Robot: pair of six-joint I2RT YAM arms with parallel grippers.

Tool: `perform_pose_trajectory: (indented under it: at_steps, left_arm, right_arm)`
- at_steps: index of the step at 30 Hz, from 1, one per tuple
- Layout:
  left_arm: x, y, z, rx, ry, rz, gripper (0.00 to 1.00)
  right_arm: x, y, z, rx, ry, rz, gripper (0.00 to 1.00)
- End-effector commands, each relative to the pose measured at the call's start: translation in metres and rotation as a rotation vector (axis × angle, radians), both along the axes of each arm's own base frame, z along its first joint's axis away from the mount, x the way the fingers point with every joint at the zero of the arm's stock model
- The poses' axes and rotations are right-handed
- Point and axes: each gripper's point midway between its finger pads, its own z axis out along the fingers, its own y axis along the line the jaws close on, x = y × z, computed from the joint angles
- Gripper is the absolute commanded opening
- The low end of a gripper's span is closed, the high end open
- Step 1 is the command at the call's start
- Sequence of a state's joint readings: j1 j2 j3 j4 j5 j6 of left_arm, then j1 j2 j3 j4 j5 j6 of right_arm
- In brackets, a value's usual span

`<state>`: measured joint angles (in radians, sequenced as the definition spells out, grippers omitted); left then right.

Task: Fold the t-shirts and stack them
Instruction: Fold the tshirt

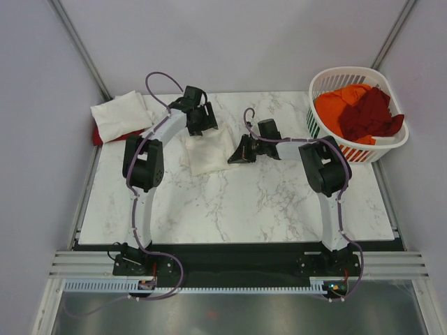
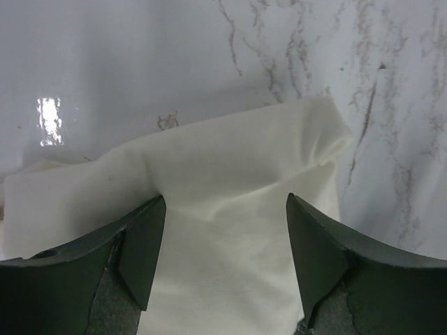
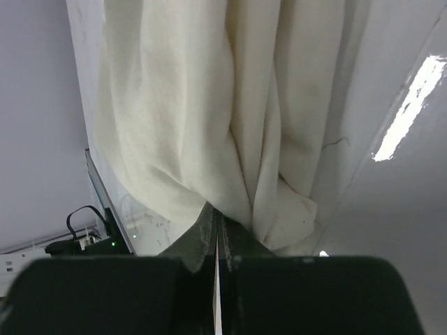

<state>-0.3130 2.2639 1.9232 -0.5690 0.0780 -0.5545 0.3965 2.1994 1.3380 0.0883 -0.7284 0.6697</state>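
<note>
A cream t-shirt (image 1: 208,152) lies roughly folded on the marble table between the two arms. My left gripper (image 1: 202,124) hovers over its far edge, jaws open, with the cloth (image 2: 230,209) between and below the fingers. My right gripper (image 1: 239,152) is at the shirt's right edge, shut on a fold of the cream cloth (image 3: 209,125) that hangs from the fingertips (image 3: 225,230). A folded white shirt (image 1: 120,115) lies at the table's far left corner on top of a red one (image 1: 96,134).
A white laundry basket (image 1: 328,80) at the far right holds orange (image 1: 342,105) and dark red (image 1: 370,112) shirts. Grey walls enclose the table (image 1: 244,202). The arm bases sit on the black rail at the near edge.
</note>
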Motion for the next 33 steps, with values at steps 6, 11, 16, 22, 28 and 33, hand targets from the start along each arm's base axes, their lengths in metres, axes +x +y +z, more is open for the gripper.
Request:
perform_pose_trajectory:
  at_steps: [6, 11, 16, 22, 28, 33]
  left_arm:
    - [0.032, 0.055, -0.02, 0.152, -0.043, 0.102, 0.76]
    - [0.049, 0.067, -0.021, 0.178, -0.072, 0.079, 0.77]
    - [0.071, 0.054, 0.025, 0.142, -0.181, 0.015, 0.78]
    - [0.048, 0.044, 0.134, 0.097, -0.34, -0.004, 0.84]
    - [-0.04, 0.042, 0.187, 0.017, -0.348, 0.029, 0.81]
    - [-0.094, 0.0, 0.132, -0.045, -0.201, -0.047, 0.79]
  right_arm:
    - [-0.017, -0.056, -0.083, -0.329, 0.055, -0.168, 0.0]
    - [-0.045, -0.083, -0.095, -0.441, 0.119, -0.234, 0.0]
    - [-0.056, -0.08, -0.072, -0.533, 0.038, -0.166, 0.04]
    - [-0.028, -0.037, 0.066, -0.508, -0.301, -0.128, 0.51]
    - [0.001, -0.01, 0.143, -0.349, -0.406, -0.152, 0.53]
    - [0.029, -0.001, 0.116, -0.248, -0.288, -0.085, 0.1]
